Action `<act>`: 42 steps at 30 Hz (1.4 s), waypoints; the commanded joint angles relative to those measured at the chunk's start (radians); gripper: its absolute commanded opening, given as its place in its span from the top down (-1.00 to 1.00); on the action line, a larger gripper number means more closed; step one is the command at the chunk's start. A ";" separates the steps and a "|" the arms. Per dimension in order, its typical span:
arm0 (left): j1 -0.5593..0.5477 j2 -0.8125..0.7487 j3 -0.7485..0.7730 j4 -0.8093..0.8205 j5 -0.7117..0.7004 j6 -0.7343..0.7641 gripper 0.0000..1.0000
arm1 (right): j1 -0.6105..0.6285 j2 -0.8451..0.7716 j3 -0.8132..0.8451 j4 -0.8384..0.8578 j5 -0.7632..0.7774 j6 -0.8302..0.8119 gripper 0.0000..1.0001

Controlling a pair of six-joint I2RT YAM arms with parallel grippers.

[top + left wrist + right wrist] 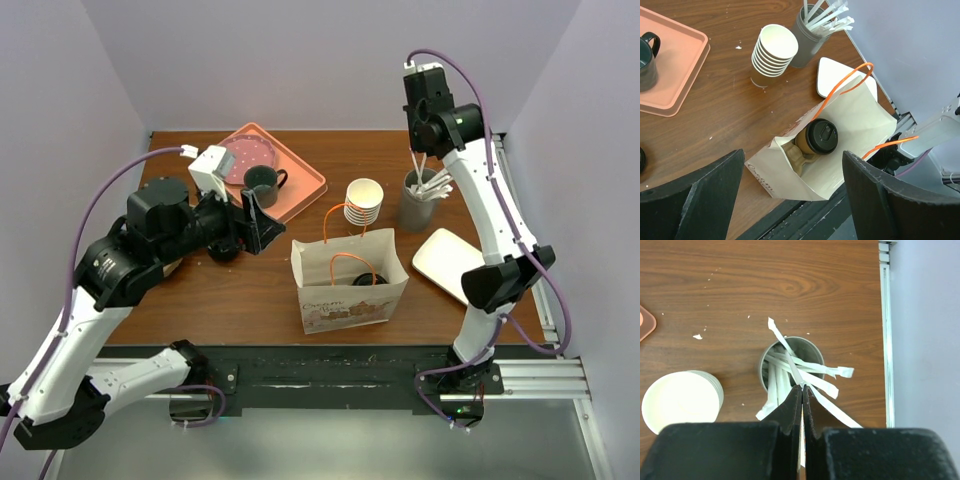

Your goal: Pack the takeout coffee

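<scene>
A kraft-brown takeout coffee (821, 136) with a black sip lid stands in a brown cup carrier inside the open white paper bag (852, 112) with orange handles. In the top view the bag (345, 300) stands at the table's front middle, and the lid (365, 279) shows inside it. My left gripper (792, 156) is open and empty, up above the bag's left end (262, 222). My right gripper (802, 388) is shut on a white paper-wrapped straw (793, 366). It holds it just above the grey straw holder (812, 347), which stands at the back right (415, 205).
A stack of white paper cups (365, 202) stands between bag and straw holder. A white plate (448, 262) lies right of the bag. A pink tray (290, 178) with a dark green mug (262, 183) is at the back left. A dark round thing (222, 251) lies under my left wrist.
</scene>
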 commanded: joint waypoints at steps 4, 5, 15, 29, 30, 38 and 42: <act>-0.003 -0.027 0.019 -0.014 -0.019 -0.023 -0.70 | -0.001 -0.075 0.113 -0.056 0.058 0.004 1.00; -0.003 -0.030 0.019 -0.015 -0.020 -0.025 -0.70 | -0.001 -0.078 0.128 -0.060 0.061 0.003 1.00; -0.004 -0.039 0.033 -0.022 -0.014 -0.039 -0.70 | -0.001 -0.176 0.227 -0.079 0.060 -0.008 1.00; -0.003 -0.019 0.087 -0.052 0.035 -0.020 -0.71 | -0.003 -0.645 0.020 0.090 -0.320 0.035 1.00; -0.003 -0.019 0.087 -0.058 0.036 -0.016 -0.71 | -0.001 -0.661 0.020 0.078 -0.387 0.058 1.00; -0.003 -0.022 0.081 -0.095 0.024 0.015 -0.71 | -0.003 -0.770 -0.014 0.009 -0.558 0.171 1.00; -0.003 -0.022 0.093 -0.107 -0.016 0.007 -0.71 | -0.001 -0.782 -0.002 -0.061 -0.793 0.205 1.00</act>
